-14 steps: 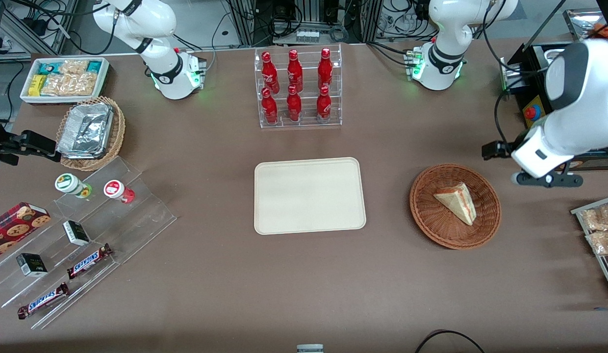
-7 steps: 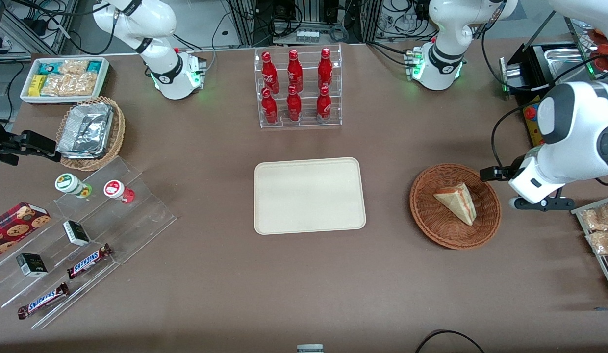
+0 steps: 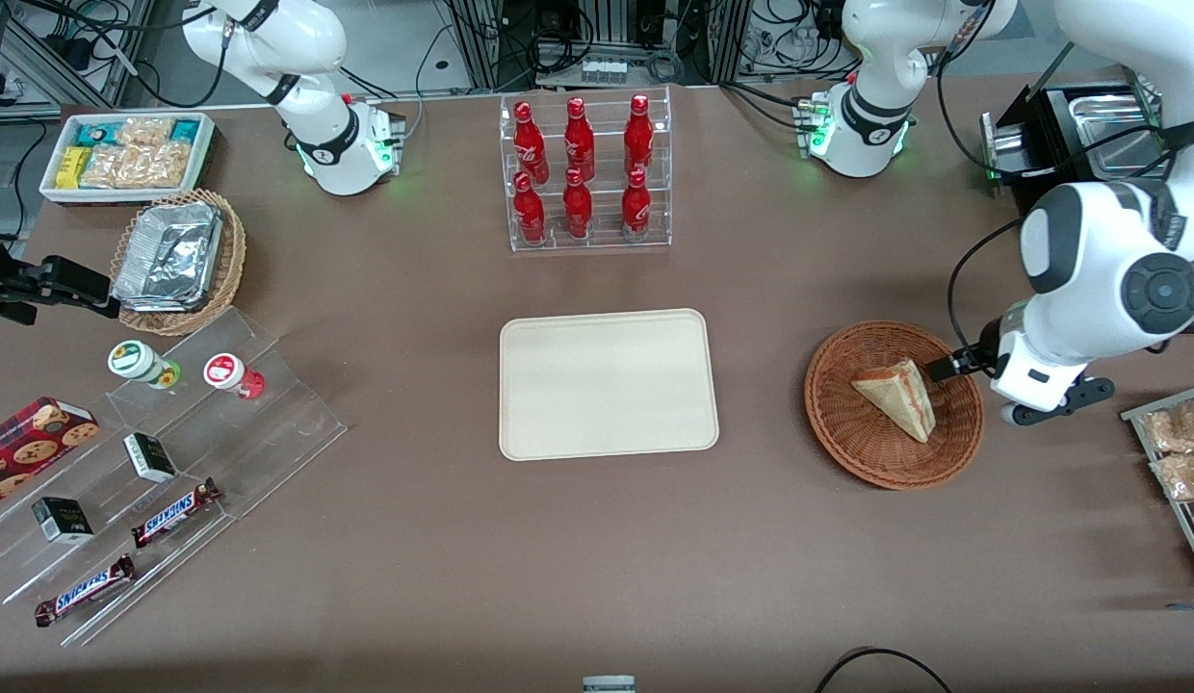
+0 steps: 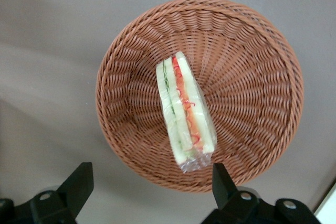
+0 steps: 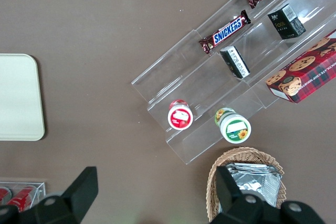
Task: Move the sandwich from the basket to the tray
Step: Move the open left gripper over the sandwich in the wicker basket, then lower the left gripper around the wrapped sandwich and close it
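The sandwich (image 3: 895, 395), a clear-wrapped pale wedge with red, orange and green filling, lies in the reddish-brown wicker basket (image 3: 847, 433). The left wrist view shows the sandwich (image 4: 185, 111) on its side in the basket (image 4: 252, 51). The cream tray (image 3: 607, 385) lies empty mid-table, beside the basket toward the parked arm's end. My left gripper (image 3: 1045, 406) hovers over the basket, toward the working arm's end. It is open and empty (image 4: 150, 187), with its fingers wide apart.
A clear rack of red bottles (image 3: 584, 173) stands farther from the camera than the tray. A rack of snack packets (image 3: 1175, 462) and a black box (image 3: 1069, 125) flank the working arm. A clear stepped stand with snacks (image 3: 164, 452) lies toward the parked arm's end.
My left arm has swung nearer the camera and toward the basket, bringing the gripper over the basket. The sandwich, basket and tray have not moved.
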Action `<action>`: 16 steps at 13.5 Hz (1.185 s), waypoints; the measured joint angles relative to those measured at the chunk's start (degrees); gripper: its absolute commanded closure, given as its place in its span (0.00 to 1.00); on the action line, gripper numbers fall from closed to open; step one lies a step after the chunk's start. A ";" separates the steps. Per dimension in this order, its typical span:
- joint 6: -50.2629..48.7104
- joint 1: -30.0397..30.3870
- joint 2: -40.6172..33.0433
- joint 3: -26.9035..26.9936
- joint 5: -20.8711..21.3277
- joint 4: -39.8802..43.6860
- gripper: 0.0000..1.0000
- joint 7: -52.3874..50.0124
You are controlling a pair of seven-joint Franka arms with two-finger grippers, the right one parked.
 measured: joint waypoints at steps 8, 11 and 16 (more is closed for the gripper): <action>8.74 -2.74 1.74 -0.51 -0.28 -4.34 0.00 -14.97; 8.85 -2.80 2.26 -0.50 -0.28 -4.34 0.00 -15.31; 9.64 -2.79 2.93 -0.48 -0.28 -4.96 0.00 -15.35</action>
